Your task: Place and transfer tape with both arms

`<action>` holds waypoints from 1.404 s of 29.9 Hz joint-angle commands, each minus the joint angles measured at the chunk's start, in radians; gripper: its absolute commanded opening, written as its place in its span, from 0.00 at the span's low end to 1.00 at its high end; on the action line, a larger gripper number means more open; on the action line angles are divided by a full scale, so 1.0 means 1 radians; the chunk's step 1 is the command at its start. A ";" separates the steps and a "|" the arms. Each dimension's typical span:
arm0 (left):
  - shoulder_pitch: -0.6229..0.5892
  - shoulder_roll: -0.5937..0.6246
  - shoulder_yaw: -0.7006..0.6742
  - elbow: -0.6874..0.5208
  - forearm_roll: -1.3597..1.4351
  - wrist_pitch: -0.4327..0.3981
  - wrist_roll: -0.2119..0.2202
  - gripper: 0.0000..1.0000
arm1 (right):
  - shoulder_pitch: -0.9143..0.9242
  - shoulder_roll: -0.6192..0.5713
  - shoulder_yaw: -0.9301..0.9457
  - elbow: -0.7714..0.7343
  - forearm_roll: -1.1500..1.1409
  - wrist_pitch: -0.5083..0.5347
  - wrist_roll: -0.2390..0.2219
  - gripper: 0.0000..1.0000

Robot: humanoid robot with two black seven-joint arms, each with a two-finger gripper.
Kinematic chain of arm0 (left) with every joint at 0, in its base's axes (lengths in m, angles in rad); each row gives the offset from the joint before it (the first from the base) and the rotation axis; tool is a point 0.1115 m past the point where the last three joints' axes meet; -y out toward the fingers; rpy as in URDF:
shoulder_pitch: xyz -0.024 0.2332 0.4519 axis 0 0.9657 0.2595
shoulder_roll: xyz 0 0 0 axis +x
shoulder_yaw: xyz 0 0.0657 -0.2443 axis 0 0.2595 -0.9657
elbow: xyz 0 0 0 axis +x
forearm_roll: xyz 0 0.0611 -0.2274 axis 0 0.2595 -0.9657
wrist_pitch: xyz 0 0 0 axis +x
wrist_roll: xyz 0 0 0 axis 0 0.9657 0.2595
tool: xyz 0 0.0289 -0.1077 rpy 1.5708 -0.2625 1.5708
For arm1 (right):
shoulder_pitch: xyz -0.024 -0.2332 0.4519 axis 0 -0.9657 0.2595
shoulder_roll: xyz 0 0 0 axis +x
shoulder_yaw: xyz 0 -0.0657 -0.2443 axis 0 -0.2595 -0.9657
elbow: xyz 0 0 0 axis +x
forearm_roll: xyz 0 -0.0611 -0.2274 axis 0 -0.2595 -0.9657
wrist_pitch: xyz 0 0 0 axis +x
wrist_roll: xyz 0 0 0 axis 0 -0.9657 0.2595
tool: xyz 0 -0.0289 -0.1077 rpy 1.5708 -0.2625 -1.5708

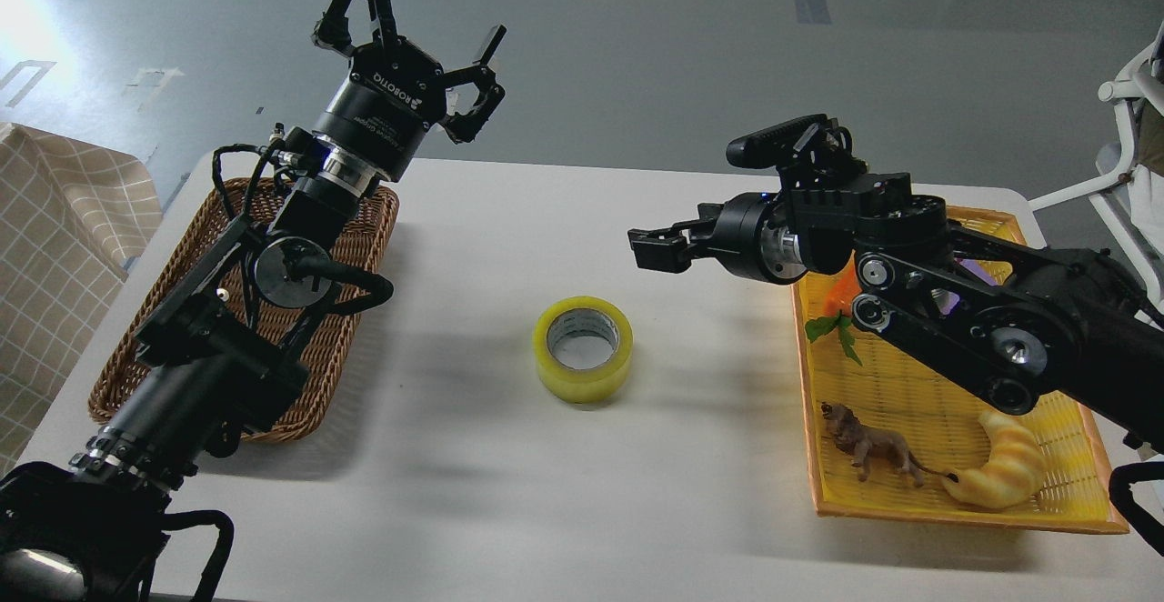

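The tape (583,348), a wide yellow roll with a grey-white core, lies flat on the white table (509,511) at its middle, touched by nothing. My left gripper (409,29) is raised high over the table's far left edge, fingers spread open and empty, well up and left of the tape. My right gripper (705,195) hangs above the table to the upper right of the tape, pointing left. It is open and empty.
A brown wicker basket (373,220) sits at the left under my left arm. A yellow tray (1046,520) at the right holds a toy lion (871,447), a croissant toy (1000,470) and an orange toy with green leaves (832,325). A white chair (1132,111) stands at the far right.
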 commanded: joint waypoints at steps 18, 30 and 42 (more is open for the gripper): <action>-0.012 0.014 0.018 0.004 0.015 0.000 0.005 0.98 | -0.357 0.035 0.844 0.049 0.679 0.000 0.009 0.97; -0.017 0.017 0.019 0.004 0.017 0.000 0.012 0.98 | -0.377 0.184 1.050 -0.040 1.216 0.000 0.007 1.00; -0.017 0.017 0.019 0.004 0.017 0.000 0.012 0.98 | -0.448 0.342 1.137 -0.040 1.353 0.000 -0.008 0.99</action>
